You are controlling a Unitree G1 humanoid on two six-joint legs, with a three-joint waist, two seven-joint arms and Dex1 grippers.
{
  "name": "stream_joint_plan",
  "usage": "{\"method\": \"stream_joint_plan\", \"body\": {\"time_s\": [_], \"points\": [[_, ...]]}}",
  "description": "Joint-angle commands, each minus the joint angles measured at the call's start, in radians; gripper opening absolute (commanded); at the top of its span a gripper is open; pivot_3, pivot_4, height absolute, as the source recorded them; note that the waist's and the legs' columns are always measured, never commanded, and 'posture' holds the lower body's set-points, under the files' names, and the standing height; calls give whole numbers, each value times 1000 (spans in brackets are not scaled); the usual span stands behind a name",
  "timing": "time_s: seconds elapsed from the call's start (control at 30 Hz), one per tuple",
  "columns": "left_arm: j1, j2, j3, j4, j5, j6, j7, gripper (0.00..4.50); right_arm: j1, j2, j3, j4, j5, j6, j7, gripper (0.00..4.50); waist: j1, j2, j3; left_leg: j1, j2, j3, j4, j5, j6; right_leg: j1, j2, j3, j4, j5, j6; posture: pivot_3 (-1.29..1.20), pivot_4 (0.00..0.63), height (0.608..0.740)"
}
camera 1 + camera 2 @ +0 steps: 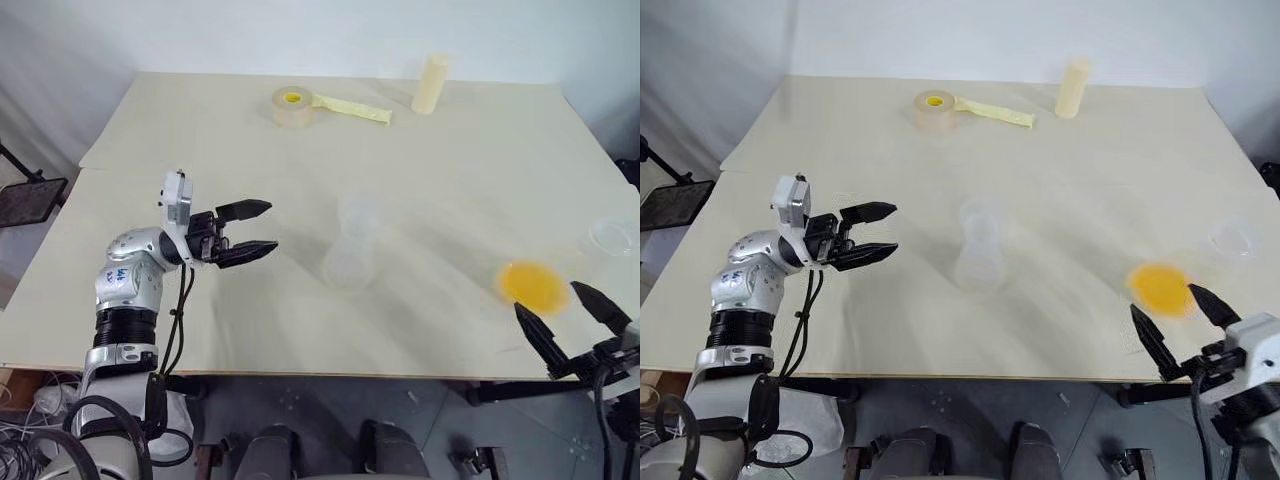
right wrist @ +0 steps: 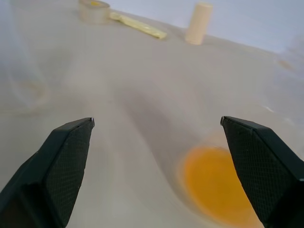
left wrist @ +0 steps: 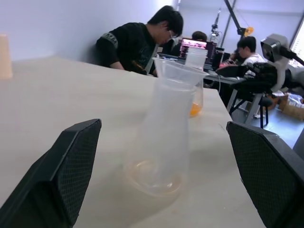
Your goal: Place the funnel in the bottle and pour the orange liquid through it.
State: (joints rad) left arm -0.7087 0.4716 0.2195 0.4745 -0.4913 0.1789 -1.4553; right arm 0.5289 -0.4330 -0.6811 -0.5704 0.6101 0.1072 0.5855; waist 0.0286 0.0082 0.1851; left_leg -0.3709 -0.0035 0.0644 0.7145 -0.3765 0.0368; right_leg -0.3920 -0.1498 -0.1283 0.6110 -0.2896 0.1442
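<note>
One funnel (image 3: pixel 178 71) sits in the neck of the bottle (image 1: pixel 350 262), which stands upright near the middle of the table (image 1: pixel 200 130), closer to the front edge than the back. We see the orange liquid (image 1: pixel 535 285) in a clear cup toward the front right corner, and a tape roll (image 1: pixel 293 106) plus a cream cylinder (image 1: pixel 431 84) along the back edge. Left gripper (image 1: pixel 253 231) is spread, holding nothing, pointing at the bottle from its left; right gripper (image 1: pixel 572 315) is spread and empty over the front edge, just in front of the orange cup.
</note>
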Motion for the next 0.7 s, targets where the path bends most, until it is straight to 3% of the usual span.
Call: {"method": "stream_joint_plan", "body": {"time_s": [0.03, 0.4, 0.7], "points": [[13, -9, -2, 3, -13, -81, -28, 4485, 21, 22, -92, -5, 33, -28, -33, 4500, -2, 0, 0, 0, 0, 0, 0, 0, 0, 0, 0, 0, 0, 0, 0, 0, 150, 740], [41, -38, 0, -53, -77, -53, -29, 4485, -86, 6, -103, 155, 30, -64, -34, 4500, -5, 0, -1, 2, 0, 1, 0, -1, 1, 0, 0, 4, -1, 0, 0, 0, 150, 740], [96, -49, -6, -141, -94, -29, 27, 4485, -300, -69, -49, 303, -9, -42, -50, 4500, -5, 1, -1, 2, 1, 1, 0, -1, 1, 0, 0, 5, -1, 0, 0, 0, 150, 740]]}}
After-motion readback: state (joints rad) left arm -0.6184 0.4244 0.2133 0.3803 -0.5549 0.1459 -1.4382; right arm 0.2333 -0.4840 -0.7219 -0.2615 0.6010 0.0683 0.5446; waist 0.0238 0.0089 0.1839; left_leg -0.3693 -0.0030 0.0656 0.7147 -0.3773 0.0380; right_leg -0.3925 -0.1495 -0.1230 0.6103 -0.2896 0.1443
